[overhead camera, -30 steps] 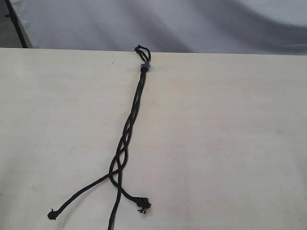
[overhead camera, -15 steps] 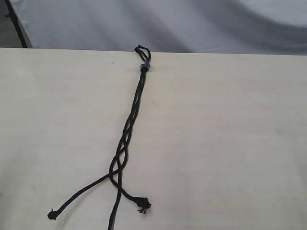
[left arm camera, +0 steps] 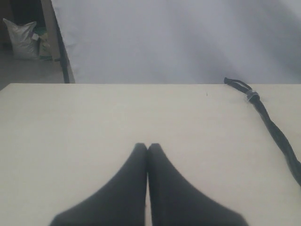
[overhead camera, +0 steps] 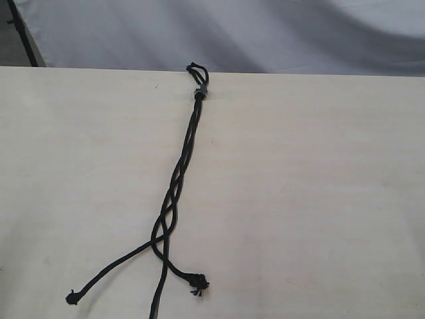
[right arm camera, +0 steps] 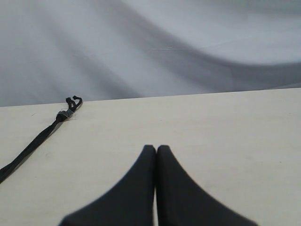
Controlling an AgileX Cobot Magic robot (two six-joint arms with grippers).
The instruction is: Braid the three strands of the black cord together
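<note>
A pale wooden table [overhead camera: 319,199] stood in front of a grey cloth [overhead camera: 299,33] backdrop. A black cord [overhead camera: 188,143] lay lengthwise down the middle of the table, its small loop [overhead camera: 197,69] at the far edge, just beyond a grey band [overhead camera: 201,92]. From the band the three strands [overhead camera: 166,219] ran close together, loosely crossing one another, then parted near the front. One slanted left to a knot [overhead camera: 70,298], one curved right to a frayed knot [overhead camera: 198,284], and the third ran out of the exterior view. The left gripper [left arm camera: 147,147] and right gripper [right arm camera: 155,148] each had their jaws pressed together, holding nothing, over bare table apart from the cord.
</note>
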